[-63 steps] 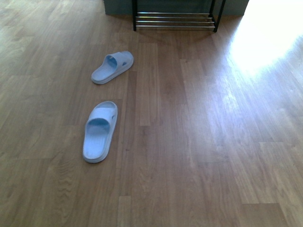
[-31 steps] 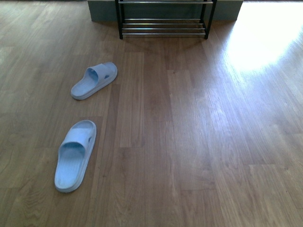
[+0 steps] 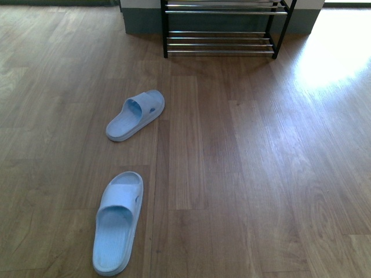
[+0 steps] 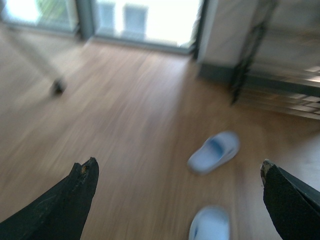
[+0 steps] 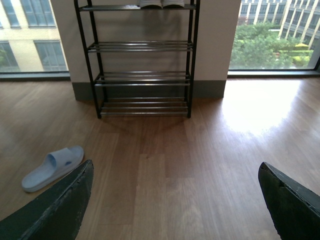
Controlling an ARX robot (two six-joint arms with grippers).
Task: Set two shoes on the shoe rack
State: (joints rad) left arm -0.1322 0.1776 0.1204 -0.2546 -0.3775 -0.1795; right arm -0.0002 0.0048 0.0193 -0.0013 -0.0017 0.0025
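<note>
Two pale blue slide sandals lie on the wood floor. The near shoe [image 3: 118, 221] is at the lower left, the far shoe [image 3: 135, 114] further on, nearer the shoe rack [image 3: 220, 43], which stands against the wall at the top. No arm shows in the front view. The blurred left wrist view holds both shoes, the far one [image 4: 214, 151] and the near one [image 4: 210, 225], below my open left gripper [image 4: 180, 172]. My right gripper [image 5: 175, 172] is open over bare floor, facing the rack [image 5: 142, 60], with one shoe [image 5: 52, 167] beside its finger. White soles [image 5: 151, 3] show on the rack's top shelf.
A grey skirting and white wall [image 3: 142, 20] back the rack. Sunlight glares on the floor [image 3: 333, 58] at the right. Large windows [image 5: 272, 35] flank the wall. A small dark object [image 4: 58, 87] sits on the floor in the left wrist view.
The front view has shifted: both shoes and the rack now sit lower in the picture and nearer, and a second rack shelf has come into view. The shoes themselves lie as before.
</note>
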